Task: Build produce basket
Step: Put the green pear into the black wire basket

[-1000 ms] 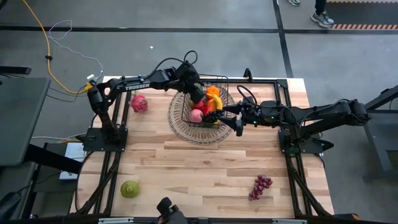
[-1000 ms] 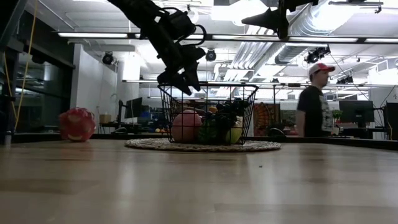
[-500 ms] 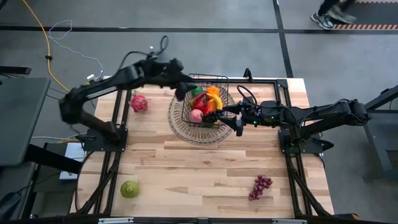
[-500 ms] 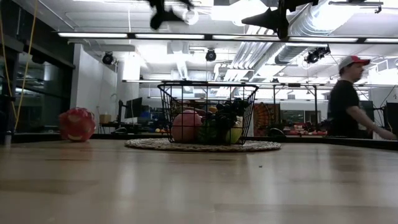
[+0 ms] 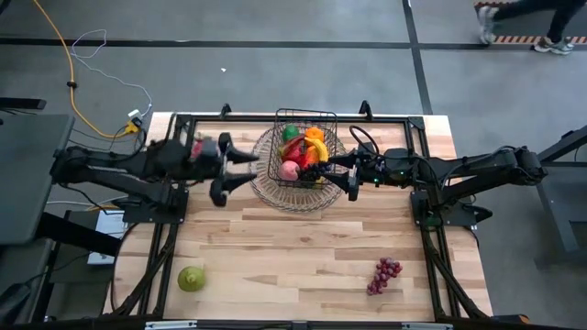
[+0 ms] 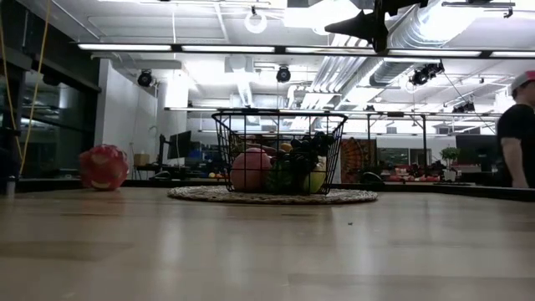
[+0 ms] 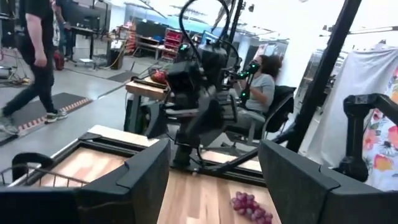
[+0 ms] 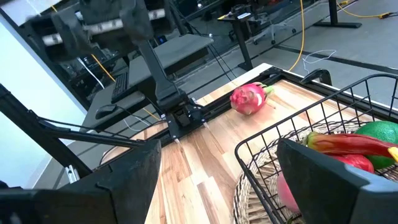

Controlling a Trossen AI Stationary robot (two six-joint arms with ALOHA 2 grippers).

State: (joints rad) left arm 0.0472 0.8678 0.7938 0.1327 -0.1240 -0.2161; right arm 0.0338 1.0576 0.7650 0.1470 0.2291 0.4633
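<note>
The dark wire basket (image 5: 305,151) stands on a round woven tray (image 5: 275,188) at the table's far middle. It holds produce: a pink fruit (image 5: 290,170), a green one (image 5: 292,134), orange and red pieces. A pink dragon fruit (image 8: 250,98) lies left of it, a green fruit (image 5: 191,278) at the near left, purple grapes (image 5: 385,273) at the near right. My left gripper (image 5: 235,172) hovers open and level, left of the basket, nothing between its fingers. My right gripper (image 5: 336,176) hangs open above the basket's right side.
Black frame rails (image 5: 385,117) run along the table's far edge and down both sides. Bare wood (image 5: 293,247) spreads across the near half. A person (image 6: 518,125) stands in the room beyond the table, at the right.
My left gripper has risen from just over the basket and swung back toward the table's left edge, tipping from pointing down to level. The basket and its produce have stayed put. The person behind the table has walked to the right.
</note>
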